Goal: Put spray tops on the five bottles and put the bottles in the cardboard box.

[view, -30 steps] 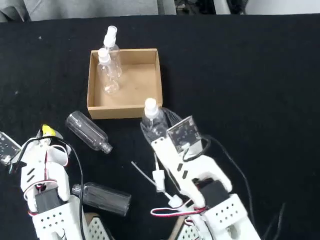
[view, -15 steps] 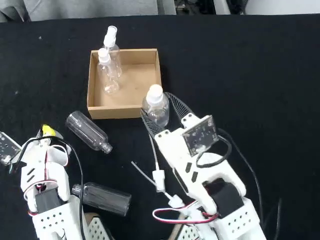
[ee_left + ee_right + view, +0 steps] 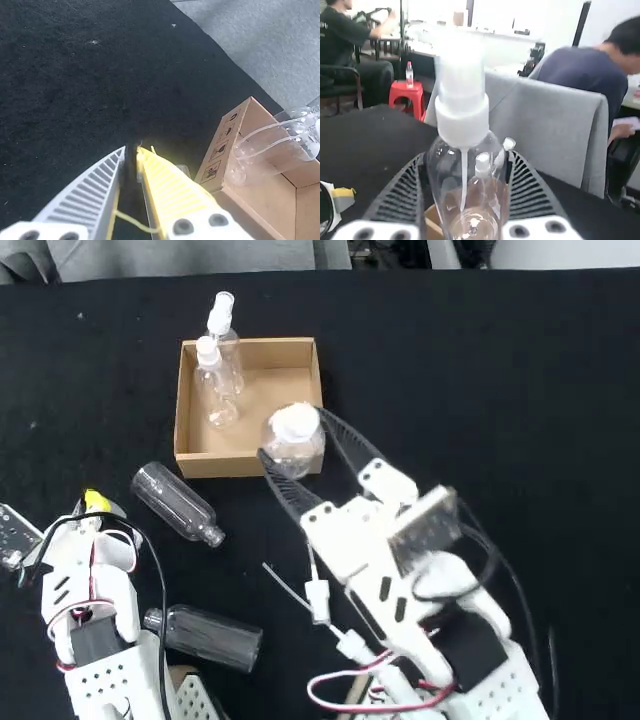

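Note:
My right gripper (image 3: 295, 445) is shut on a clear bottle (image 3: 293, 437) that wears a white spray top (image 3: 461, 105), held upright over the front right corner of the cardboard box (image 3: 250, 452). Two capped bottles (image 3: 215, 390) stand at the box's back left. Two clear bottles without tops lie on the black table, one (image 3: 178, 503) in front of the box and one (image 3: 205, 633) near the left arm's base. Two loose spray tops (image 3: 318, 598) lie beside the right arm. My left gripper (image 3: 131, 155) rests shut and empty at the front left (image 3: 95, 505).
The black table (image 3: 500, 390) has free room to the right of the box and behind it. The box's side wall (image 3: 235, 145) lies off to the right of the left gripper. Loose cables trail by the right arm's base (image 3: 350, 680).
The right gripper has lifted the capped bottle and carried it from in front of the box to above the box's front right corner. The left arm has not moved.

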Action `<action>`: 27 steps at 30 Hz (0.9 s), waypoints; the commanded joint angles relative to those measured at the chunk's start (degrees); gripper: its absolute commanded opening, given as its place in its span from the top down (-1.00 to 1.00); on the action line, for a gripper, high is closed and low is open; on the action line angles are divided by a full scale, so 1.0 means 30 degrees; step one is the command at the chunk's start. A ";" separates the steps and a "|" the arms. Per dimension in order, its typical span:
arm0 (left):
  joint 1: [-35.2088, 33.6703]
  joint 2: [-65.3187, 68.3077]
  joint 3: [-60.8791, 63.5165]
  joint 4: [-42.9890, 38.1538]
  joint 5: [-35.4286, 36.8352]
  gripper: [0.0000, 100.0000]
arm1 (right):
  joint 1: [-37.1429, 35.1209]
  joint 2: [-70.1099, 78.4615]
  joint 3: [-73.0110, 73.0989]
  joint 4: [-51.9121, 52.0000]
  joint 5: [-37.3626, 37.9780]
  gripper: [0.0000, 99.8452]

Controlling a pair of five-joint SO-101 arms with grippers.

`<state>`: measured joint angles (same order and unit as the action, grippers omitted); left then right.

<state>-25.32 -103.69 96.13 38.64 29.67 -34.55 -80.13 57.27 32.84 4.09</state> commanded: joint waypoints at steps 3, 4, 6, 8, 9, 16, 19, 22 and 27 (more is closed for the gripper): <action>-0.0044 -0.0264 0.0425 -0.0440 -0.0147 0.94 | -0.0440 0.1949 -0.2271 -0.0117 -0.0205 0.98; -0.0044 -0.0264 0.0425 -0.0440 -0.0147 0.94 | -0.0440 0.2300 -0.2505 -0.0147 -0.0205 0.98; -0.0044 -0.0264 0.0425 -0.0440 -0.0147 0.94 | -0.0440 0.3033 -0.2886 -0.0440 -0.0205 0.98; -0.0044 -0.0264 0.0425 -0.0410 -0.0147 0.94 | -0.0440 0.3736 -0.3033 -0.1114 -0.0205 0.98; -0.0044 -0.0264 0.0425 -0.0410 -0.0147 0.94 | -0.0440 0.4147 -0.3033 -0.1553 -0.0205 0.98; -0.0103 -0.0264 0.0425 -0.0410 -0.0147 0.94 | -0.0440 0.7546 -0.3033 -0.4103 -0.0234 0.98; -0.0103 -0.0264 0.0425 -0.0410 -0.0147 0.94 | -0.0440 0.8864 -0.3033 -0.5245 -0.0234 0.98; -0.0103 -0.0264 0.0425 -0.0410 -0.0147 0.94 | -0.0440 0.9978 -0.3033 -0.6212 -0.0234 0.98; -0.0073 -0.0264 0.0425 -0.0440 -0.0147 0.94 | -0.0440 1.1443 -0.3033 -0.7531 -0.0234 0.98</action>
<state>-25.32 -103.69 96.13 38.64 29.67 -35.08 -46.90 52.00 13.93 4.00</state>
